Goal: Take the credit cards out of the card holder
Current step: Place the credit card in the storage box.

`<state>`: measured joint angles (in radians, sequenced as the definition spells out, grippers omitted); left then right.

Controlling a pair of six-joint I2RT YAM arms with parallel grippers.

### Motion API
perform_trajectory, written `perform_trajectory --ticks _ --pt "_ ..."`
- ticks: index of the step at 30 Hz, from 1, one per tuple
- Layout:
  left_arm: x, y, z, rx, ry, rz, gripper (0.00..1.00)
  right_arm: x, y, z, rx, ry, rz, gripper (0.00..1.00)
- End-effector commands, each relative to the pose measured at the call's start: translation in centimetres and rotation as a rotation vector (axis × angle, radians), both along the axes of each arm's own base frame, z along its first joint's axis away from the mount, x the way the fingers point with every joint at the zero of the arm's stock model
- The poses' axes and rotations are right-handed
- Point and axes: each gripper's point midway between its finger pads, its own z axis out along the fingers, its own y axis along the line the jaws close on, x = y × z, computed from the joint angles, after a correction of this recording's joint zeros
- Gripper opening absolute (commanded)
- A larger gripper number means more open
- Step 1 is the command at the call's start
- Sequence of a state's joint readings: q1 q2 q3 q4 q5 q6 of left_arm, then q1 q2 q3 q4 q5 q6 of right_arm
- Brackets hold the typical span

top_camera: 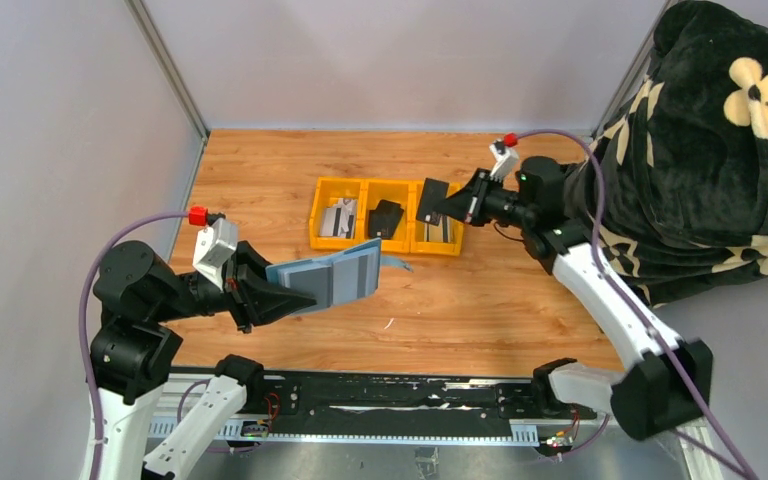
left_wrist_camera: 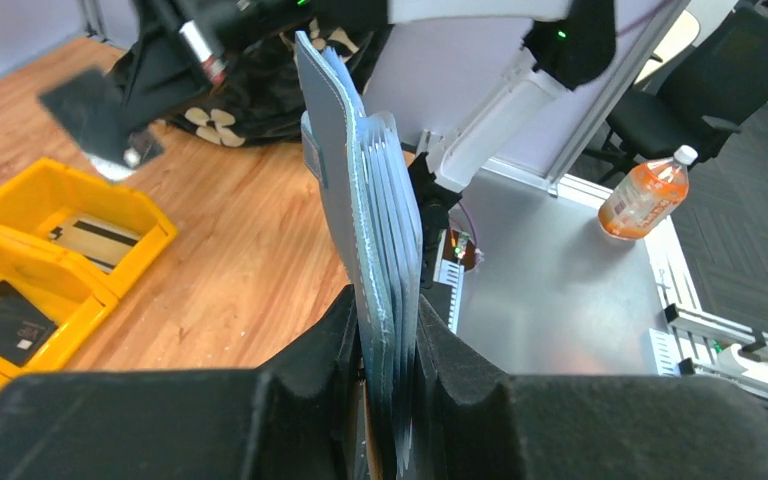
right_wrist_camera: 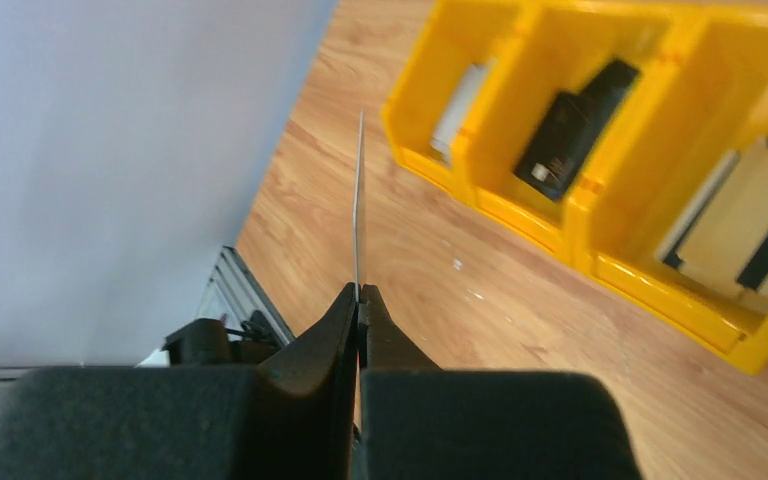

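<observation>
My left gripper [top_camera: 295, 290] is shut on the blue-grey card holder [top_camera: 332, 278] and holds it open above the table's left middle. The left wrist view shows the holder [left_wrist_camera: 360, 200] edge-on between my fingers, its pale blue slots fanned out. My right gripper [top_camera: 450, 208] is shut on a thin credit card [top_camera: 432, 200] that looks dark, above the right end of the yellow tray [top_camera: 363, 183]. The right wrist view shows this card [right_wrist_camera: 359, 190] edge-on, upright in the shut gripper [right_wrist_camera: 359, 295]. More cards lie in the tray's right compartment [right_wrist_camera: 750, 220] and left compartment [top_camera: 340, 217].
Black cards lie in the tray's middle compartment. A black blanket with cream flowers [top_camera: 720, 130] fills the right side behind the right arm. Grey walls close the left and back. A drink bottle [left_wrist_camera: 645, 195] stands off the table.
</observation>
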<state>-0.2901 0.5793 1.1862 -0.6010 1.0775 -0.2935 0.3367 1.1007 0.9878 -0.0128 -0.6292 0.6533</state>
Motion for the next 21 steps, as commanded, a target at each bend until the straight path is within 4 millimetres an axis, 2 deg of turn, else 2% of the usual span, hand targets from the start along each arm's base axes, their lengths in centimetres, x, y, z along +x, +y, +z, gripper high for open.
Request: perform_trajectory --ticks 1,7,8,9,13,15,17,21 --pt "-0.7 0.2 1.1 -0.004 -0.094 -0.011 0.0 2.5 1.3 -5.4 -0.11 0.122 0.017 0.0" --pt "-0.1 0.2 0.8 0.015 -0.082 0.006 0.0 6.7 4.8 -9.1 -0.25 0.169 0.007 0.0" --pt "-0.1 0.2 0.8 0.018 -0.082 0.006 0.0 7.5 5.4 -9.2 -0.265 0.174 0.001 0.0" --pt "0.0 0.2 0.7 0.019 -0.082 0.006 0.0 8.1 5.9 -10.5 -0.287 0.201 0.002 0.0" --pt "0.0 0.2 0.6 0.023 -0.082 0.002 0.0 10.8 7.6 -13.2 -0.351 0.241 -0.012 0.0" --pt "0.1 0.2 0.3 0.03 -0.079 0.002 0.0 11.7 8.3 -15.5 -0.395 0.278 -0.008 0.0" --pt "0.1 0.2 0.1 0.037 -0.077 0.005 0.0 12.4 8.9 -16.7 -0.413 0.3 -0.009 0.0" --pt "0.2 0.3 -0.3 0.049 -0.086 0.005 0.0 13.6 10.0 -18.0 -0.424 0.304 -0.013 0.0"
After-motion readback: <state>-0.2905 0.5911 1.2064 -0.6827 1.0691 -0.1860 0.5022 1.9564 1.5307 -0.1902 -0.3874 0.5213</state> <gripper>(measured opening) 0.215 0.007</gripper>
